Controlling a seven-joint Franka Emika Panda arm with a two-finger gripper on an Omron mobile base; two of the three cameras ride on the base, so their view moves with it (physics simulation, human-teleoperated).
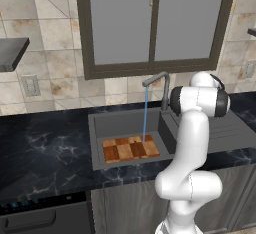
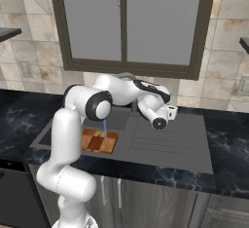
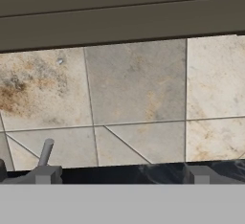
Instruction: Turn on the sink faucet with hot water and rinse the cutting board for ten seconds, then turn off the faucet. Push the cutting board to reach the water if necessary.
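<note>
No legible writing; water [image 1: 145, 113] strikes the cutting board [image 1: 130, 148].

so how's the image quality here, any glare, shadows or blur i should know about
Left base view: flat even light, no glare, soft pixelated edges; the water reads as a clean blue line onto the cutting board. Right base view: equally flat, with the arm covering part of the sink. Hand view: wall tiles sharp enough, with no strong shadows.

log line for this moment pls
phase: rinsing | sink faucet: on | water: landing on cutting board in sink | end effector: open, empty
</note>
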